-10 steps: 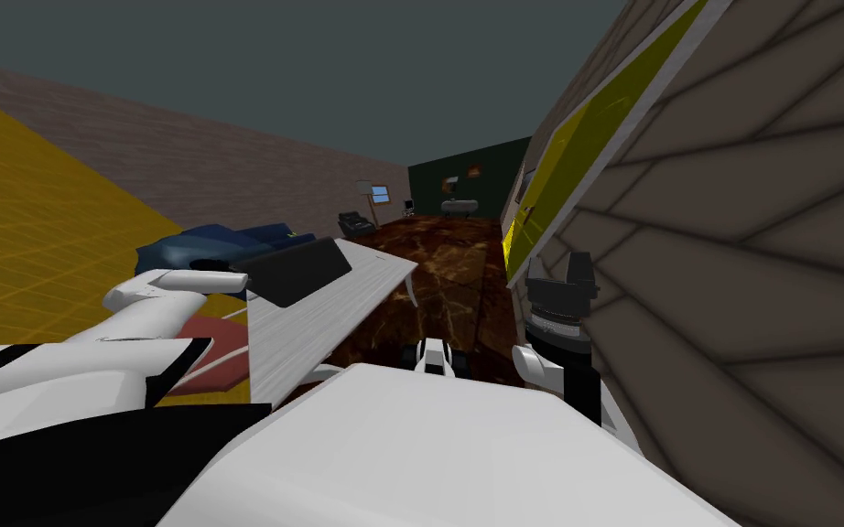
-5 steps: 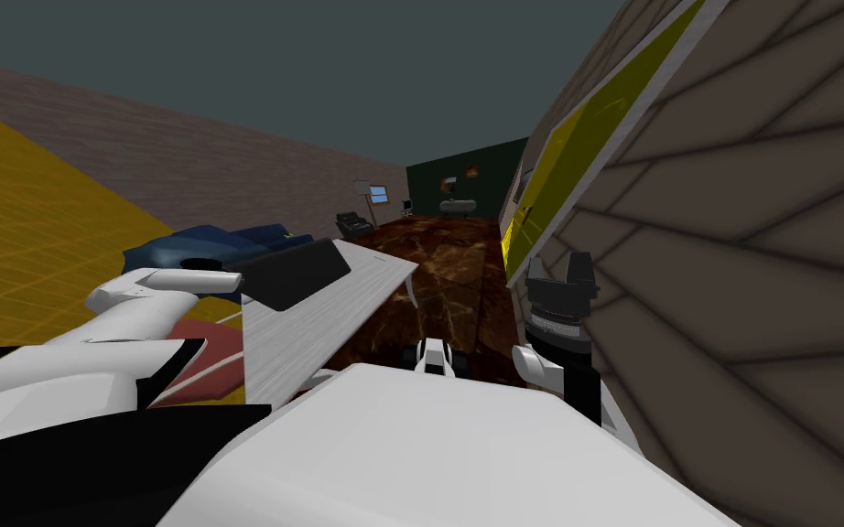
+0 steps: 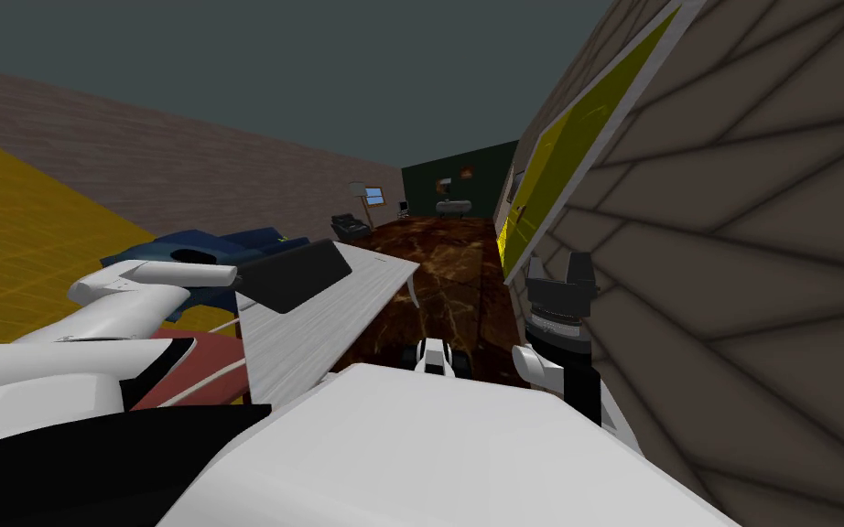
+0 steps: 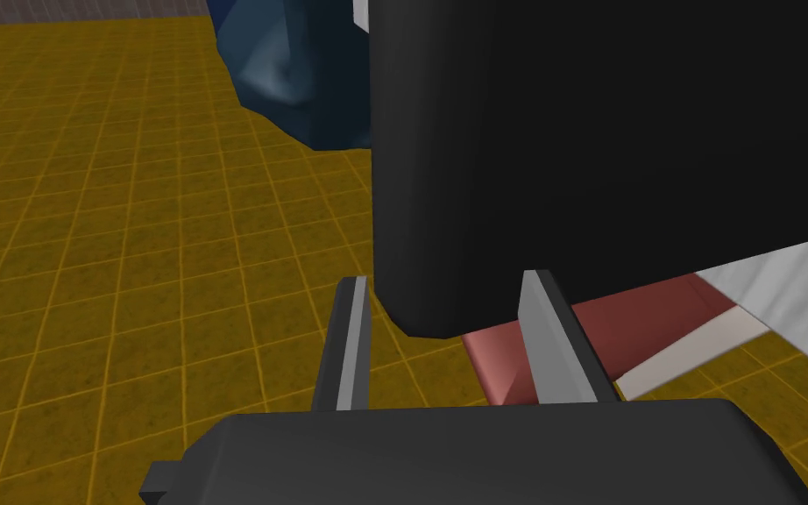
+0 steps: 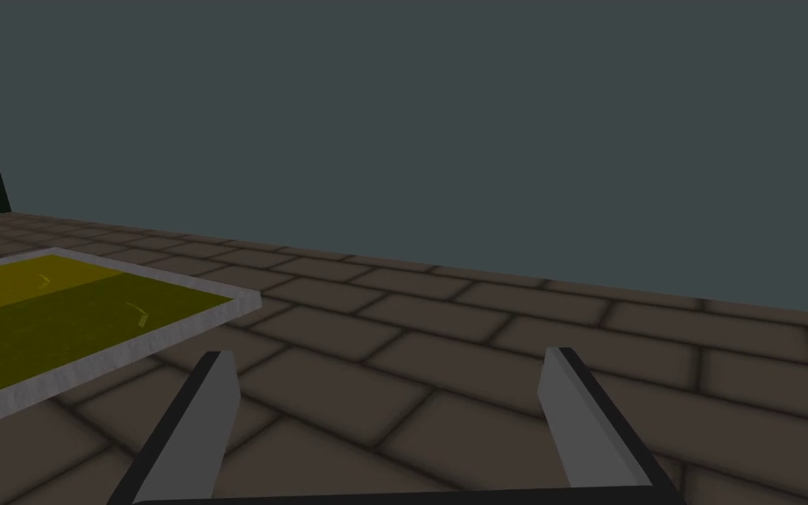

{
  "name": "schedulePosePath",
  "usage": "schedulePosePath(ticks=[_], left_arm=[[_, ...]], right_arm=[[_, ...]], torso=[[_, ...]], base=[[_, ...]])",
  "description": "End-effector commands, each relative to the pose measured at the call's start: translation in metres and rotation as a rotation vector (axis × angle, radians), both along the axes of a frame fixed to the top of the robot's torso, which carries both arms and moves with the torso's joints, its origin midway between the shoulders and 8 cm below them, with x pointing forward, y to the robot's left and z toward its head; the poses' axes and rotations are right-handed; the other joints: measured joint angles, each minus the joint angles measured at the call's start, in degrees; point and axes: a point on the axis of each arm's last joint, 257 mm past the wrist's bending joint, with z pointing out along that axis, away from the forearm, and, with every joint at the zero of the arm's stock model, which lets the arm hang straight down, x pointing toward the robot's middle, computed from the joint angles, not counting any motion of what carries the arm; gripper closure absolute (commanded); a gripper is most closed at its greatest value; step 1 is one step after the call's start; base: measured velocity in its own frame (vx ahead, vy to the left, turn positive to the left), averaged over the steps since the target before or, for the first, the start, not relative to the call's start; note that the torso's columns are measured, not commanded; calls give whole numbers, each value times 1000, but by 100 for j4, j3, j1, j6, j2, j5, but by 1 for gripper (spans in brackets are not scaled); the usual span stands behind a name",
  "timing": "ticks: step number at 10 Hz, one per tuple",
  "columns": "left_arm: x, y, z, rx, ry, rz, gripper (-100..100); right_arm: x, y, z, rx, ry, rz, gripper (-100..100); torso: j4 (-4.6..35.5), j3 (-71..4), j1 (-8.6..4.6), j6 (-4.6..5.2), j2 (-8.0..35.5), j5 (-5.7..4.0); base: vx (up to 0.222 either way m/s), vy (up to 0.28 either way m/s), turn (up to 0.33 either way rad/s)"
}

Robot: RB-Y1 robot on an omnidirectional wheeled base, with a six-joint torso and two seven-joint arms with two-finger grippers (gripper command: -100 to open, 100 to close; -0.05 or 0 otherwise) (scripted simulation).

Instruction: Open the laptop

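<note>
Black laptop [image 3: 297, 273] on pale table [image 3: 319, 322], yellow tiled floor [image 4: 131, 219] alongside

No readable text, label or sign.

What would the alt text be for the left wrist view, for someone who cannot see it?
The left gripper's two grey fingers stand open near the corner of a black laptop. Beyond are a yellow tiled floor, a dark blue shape, a red mat and a white table edge.
</note>
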Motion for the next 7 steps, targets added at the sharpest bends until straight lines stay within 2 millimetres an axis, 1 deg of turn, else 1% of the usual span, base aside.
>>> schedulePosePath(ticks=[1, 2, 3, 4, 5, 6, 7], left_arm=[[-2, -7, 1, -49, 9, 19, 100], [-8, -7, -4, -67, 24, 38, 100], [-4, -12, 1, -85, 20, 34, 100], [-10, -13, -4, -104, 36, 53, 100], [-7, -18, 0, -125, 34, 50, 100], [-13, -20, -4, -141, 48, 66, 100], [-10, -25, -1, -162, 49, 62, 100]], right_arm=[[0, 0, 0, 0, 0, 0, 0], [0, 0, 0, 0, 0, 0, 0], [0, 0, 0, 0, 0, 0, 0], [0, 0, 0, 0, 0, 0, 0], [0, 0, 0, 0, 0, 0, 0], [0, 0, 0, 0, 0, 0, 0], [0, 0, 0, 0, 0, 0, 0]], torso=[[-4, 1, -3, -4, -3, 10], [-1, 4, 5, 4, 5, 8], [-2, 7, 2, -10, 5, 15], [-1, 2, 5, 0, 0, 6], [-2, 1, -3, -7, 0, 7], [-1, 2, -4, 2, 2, 2], [-3, 6, -16, -3, 6, 5]], base=[[-48, 121, -100], [-41, 102, -85], [-22, 115, -92], [-23, 101, -58], [-27, 103, -83], [-34, 95, -63], [-55, 135, -92]])
